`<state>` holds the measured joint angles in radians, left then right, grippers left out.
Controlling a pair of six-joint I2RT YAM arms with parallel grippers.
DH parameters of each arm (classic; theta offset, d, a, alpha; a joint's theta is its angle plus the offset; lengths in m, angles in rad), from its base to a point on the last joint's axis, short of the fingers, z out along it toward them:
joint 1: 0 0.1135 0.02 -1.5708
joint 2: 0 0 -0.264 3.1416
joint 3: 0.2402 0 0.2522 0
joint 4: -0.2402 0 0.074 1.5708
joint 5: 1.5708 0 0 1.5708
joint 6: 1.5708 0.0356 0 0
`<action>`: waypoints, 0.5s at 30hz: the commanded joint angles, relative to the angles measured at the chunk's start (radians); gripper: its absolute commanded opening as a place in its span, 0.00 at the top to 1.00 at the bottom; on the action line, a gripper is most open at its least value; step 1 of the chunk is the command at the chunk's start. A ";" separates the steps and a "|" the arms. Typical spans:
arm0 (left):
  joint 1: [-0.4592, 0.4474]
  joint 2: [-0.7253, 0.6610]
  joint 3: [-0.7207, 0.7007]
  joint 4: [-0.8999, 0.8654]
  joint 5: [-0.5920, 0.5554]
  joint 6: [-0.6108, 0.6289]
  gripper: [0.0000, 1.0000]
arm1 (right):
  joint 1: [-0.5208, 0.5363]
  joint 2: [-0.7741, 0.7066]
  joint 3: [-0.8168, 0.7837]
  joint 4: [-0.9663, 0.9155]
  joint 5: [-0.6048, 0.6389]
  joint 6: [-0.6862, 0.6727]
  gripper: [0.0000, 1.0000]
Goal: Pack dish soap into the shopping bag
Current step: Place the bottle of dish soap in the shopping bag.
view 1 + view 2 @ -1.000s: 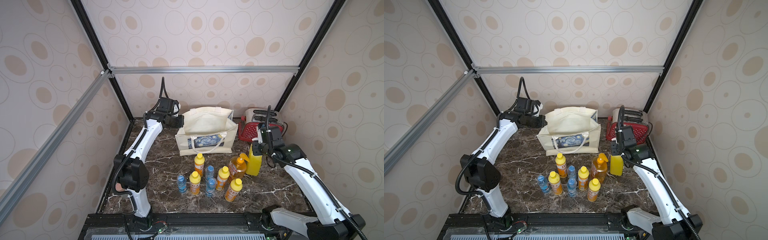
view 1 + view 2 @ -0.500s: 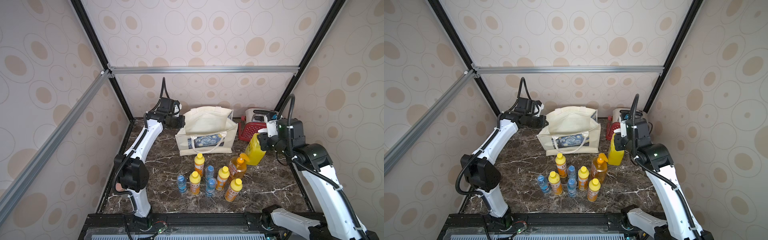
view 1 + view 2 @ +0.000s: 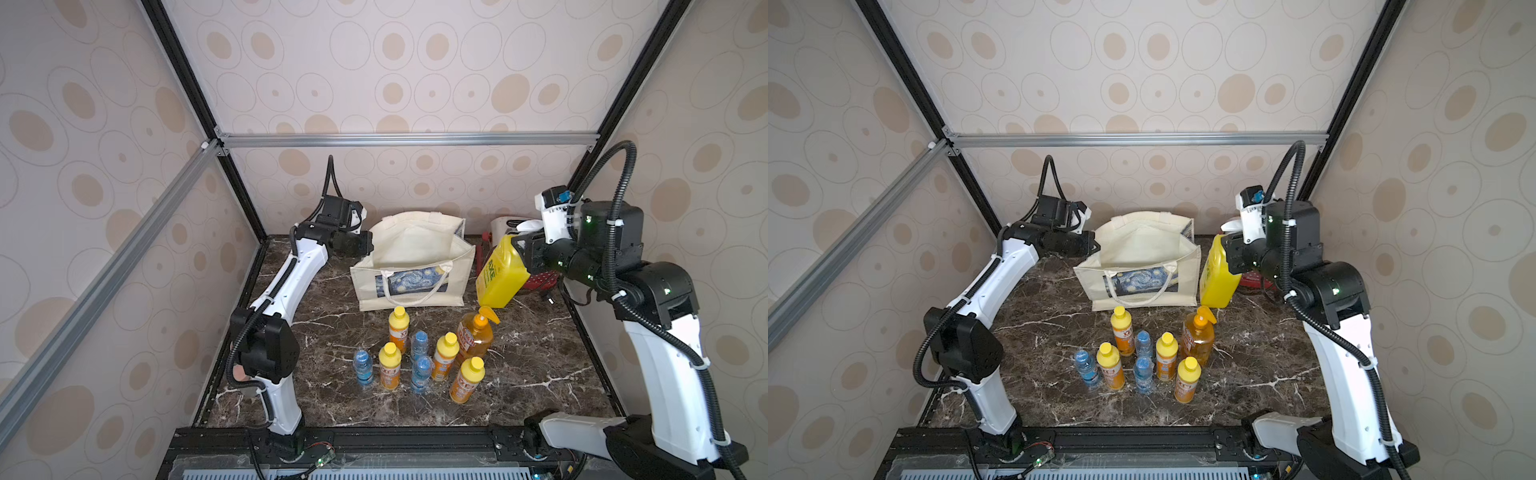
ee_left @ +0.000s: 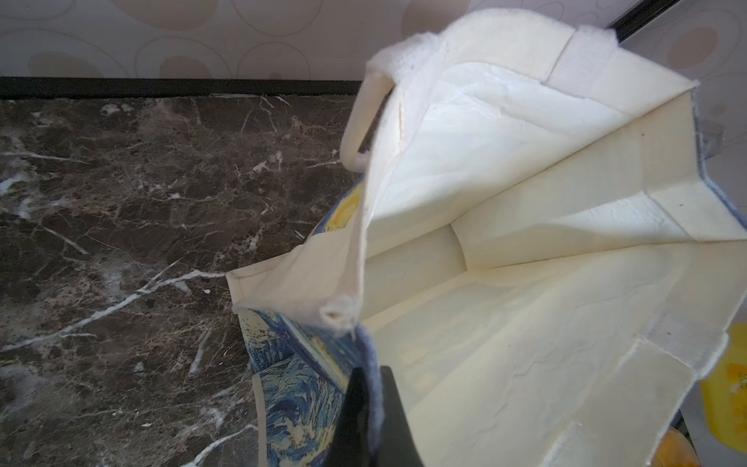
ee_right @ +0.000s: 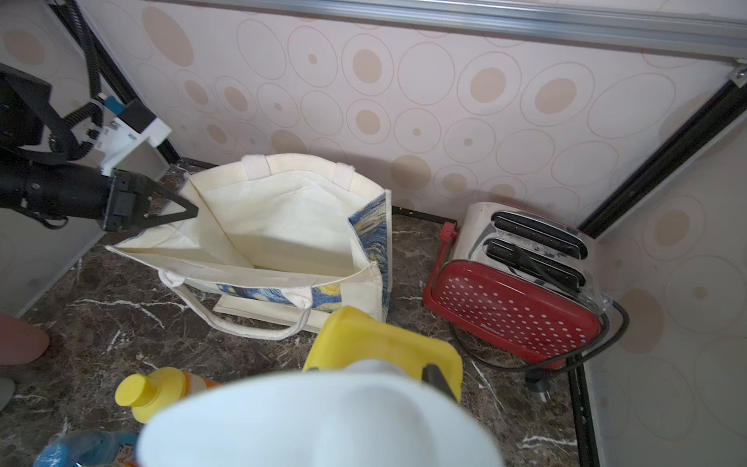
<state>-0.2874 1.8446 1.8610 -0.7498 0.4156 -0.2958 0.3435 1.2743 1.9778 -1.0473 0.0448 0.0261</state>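
Observation:
The shopping bag (image 3: 409, 266) (image 3: 1142, 266) stands open at the back of the marble table, cream with a blue swirly print. My left gripper (image 3: 368, 249) (image 4: 374, 374) is shut on the bag's left rim and holds the mouth open; the inside (image 5: 283, 226) is empty. My right gripper (image 3: 521, 249) (image 3: 1231, 253) is shut on the top of the big yellow dish soap bottle (image 3: 500, 276) (image 3: 1219, 276). The bottle hangs tilted above the table, just right of the bag. Its white pump (image 5: 319, 420) fills the bottom middle of the right wrist view.
An amber bottle with an orange pump (image 3: 476, 336) and several small orange yellow-capped bottles (image 3: 390, 365) stand in front of the bag, with blue-capped water bottles (image 3: 363, 368) among them. A red dotted toaster (image 5: 513, 299) and its cord sit in the back right corner.
My right arm has lifted the yellow bottle off the table, up and back, and tilted it beside the bag. The left gripper has kept its hold on the rim.

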 commanded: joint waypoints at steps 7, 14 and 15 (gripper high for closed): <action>-0.029 0.044 0.029 -0.023 0.032 0.019 1.00 | 0.062 0.137 0.276 0.279 -0.092 -0.025 1.00; -0.033 0.027 0.017 -0.002 0.071 0.022 1.00 | 0.096 0.238 0.411 0.349 -0.160 0.013 1.00; -0.036 0.022 0.012 0.002 0.077 0.022 1.00 | 0.098 0.249 0.420 0.366 -0.169 0.021 1.00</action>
<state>-0.3077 1.8626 1.8687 -0.7330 0.4561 -0.2947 0.4332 1.5620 2.2913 -1.0199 -0.0689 0.0212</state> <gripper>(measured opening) 0.048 0.354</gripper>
